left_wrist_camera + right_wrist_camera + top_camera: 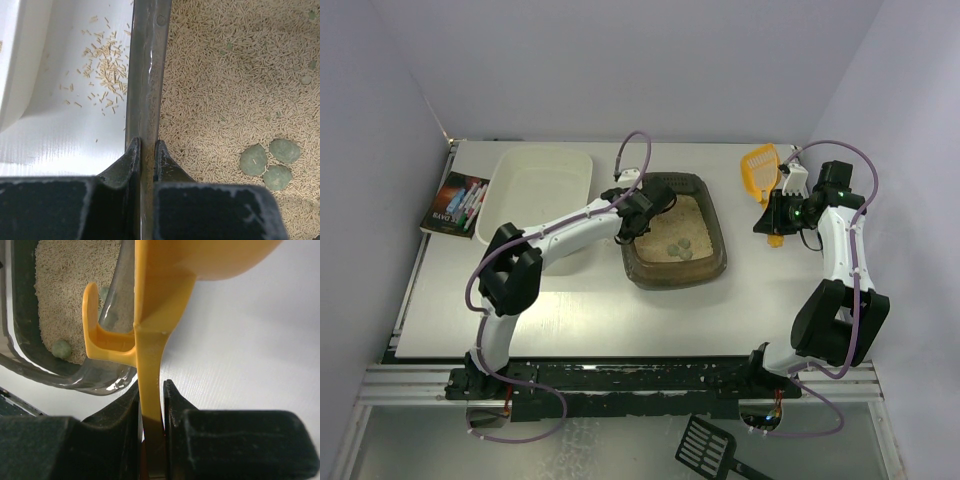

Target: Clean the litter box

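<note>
The top view is bright and evenly lit from above; the white table (580, 310) carries only soft, faint shadows, and the bottom strip of the frame is dimmer. In the left wrist view a glare streak runs down the litter box (145, 75) rim at centre. In the right wrist view the close orange scoop (149, 360) is soft-focused, the right half nearly washed out.

1. The black scoop (705, 447) is being cut off by the overhead view's bottom edge.
2. The orange scoop (165, 285) is being cropped at the right wrist view's top edge.
3. The litter box (677, 275) is being partly covered overhead, along its left rim, by the left gripper (630, 226).
4. The book (455, 203) is being shown too small for its print to be read.
</note>
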Motion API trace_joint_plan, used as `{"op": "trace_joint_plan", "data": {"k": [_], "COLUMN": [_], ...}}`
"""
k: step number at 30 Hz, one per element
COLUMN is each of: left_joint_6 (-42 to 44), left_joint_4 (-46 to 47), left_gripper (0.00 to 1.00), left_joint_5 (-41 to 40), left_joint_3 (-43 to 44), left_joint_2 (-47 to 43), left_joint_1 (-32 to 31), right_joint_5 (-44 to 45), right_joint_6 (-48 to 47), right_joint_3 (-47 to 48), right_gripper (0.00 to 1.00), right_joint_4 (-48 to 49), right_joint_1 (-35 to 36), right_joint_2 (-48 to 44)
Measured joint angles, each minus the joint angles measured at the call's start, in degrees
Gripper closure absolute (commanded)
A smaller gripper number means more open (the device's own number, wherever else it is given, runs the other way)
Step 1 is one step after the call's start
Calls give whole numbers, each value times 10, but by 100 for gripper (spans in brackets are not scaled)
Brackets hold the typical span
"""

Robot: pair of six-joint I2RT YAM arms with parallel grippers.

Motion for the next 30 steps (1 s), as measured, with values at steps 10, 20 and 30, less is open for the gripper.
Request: {"op": "trace_joint_plan", "data": {"k": [10, 20, 30], "left_joint_6": [-8, -9, -4], "left_joint_4": [0, 9, 7], "left_gripper": [93, 93, 54], "left_joint_5": [13, 1, -9], "left_joint_3": [-7, -29, -26], "left_joint_2": [0, 0, 0], "left_joint_1": [-1, -3, -11], "right_joint_5": [1, 0, 0], "right_joint_6": [0, 0, 0], "right_joint_3": [0, 0, 0], "right_gripper": [100, 100, 100], "right_joint_4": [0, 0, 0], "right_joint_1": [0, -2, -3], "right_joint_2": [0, 0, 0]}}
